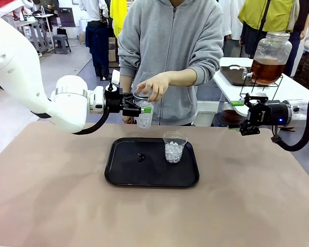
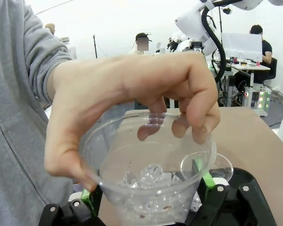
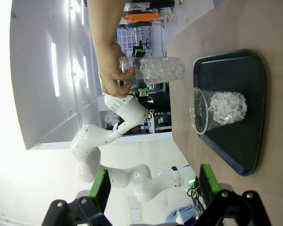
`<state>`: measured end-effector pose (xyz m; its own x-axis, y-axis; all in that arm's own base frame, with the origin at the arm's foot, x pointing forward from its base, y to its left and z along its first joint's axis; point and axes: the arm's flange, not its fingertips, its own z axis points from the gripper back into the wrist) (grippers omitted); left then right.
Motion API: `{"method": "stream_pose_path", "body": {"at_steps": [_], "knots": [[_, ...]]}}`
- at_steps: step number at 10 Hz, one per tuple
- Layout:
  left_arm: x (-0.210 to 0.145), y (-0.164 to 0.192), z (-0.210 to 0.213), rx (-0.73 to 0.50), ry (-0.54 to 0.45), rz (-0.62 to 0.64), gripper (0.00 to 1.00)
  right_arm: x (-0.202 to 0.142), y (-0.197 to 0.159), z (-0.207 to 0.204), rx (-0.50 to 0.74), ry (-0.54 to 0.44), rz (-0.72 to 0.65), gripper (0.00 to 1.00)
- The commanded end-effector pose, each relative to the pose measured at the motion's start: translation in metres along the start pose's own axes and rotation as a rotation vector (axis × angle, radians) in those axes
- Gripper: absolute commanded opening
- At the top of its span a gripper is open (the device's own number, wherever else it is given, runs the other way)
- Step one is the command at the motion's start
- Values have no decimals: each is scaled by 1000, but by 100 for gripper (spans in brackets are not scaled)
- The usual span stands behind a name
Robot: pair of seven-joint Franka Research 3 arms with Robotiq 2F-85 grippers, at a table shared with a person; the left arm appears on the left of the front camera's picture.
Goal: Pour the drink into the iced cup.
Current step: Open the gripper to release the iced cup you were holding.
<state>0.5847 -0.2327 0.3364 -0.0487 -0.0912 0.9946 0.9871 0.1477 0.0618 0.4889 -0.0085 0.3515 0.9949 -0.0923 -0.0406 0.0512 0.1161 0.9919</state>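
Observation:
A clear plastic cup of ice [image 1: 144,119] [image 2: 151,179] [image 3: 160,70] hangs above the table's far edge, between the green pads of my left gripper [image 1: 144,110] [image 2: 145,188]. The jaws stand wide, open around the cup. The person's hand [image 1: 153,86] [image 2: 132,94] [image 3: 111,66] grips the cup by its rim from above. A second iced cup [image 1: 174,146] [image 3: 219,110] stands upright on the black tray [image 1: 118,172] [image 3: 247,66]. The drink [image 1: 268,69], amber-brown, sits in a big glass jar at the back right. My right gripper [image 1: 237,116] [image 3: 153,181] hovers open and empty over the table's right edge.
The jar rests on a wire stand on a white side table [image 1: 293,90] beyond the right edge. A small dark bit [image 1: 140,157] lies on the tray. The person stands at the far side behind the tray. Brown tabletop [image 1: 51,195] lies bare around the tray.

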Motion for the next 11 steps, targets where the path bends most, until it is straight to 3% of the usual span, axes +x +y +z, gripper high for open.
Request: {"method": "stream_pose_path", "body": {"at_steps": [1, 6, 9, 11], "knots": [[1, 1, 9, -2, -7, 39, 100, 1, 1, 0, -5, -5, 4, 100], [-7, -16, 69, -29, -9, 86, 100, 1, 1, 0, -5, -5, 4, 100], [-22, -32, 117, -37, 22, 31, 100, 1, 1, 0, -5, -5, 4, 100], [-37, -41, 143, -54, -24, 3, 100, 1, 1, 0, -5, -5, 4, 100]]}}
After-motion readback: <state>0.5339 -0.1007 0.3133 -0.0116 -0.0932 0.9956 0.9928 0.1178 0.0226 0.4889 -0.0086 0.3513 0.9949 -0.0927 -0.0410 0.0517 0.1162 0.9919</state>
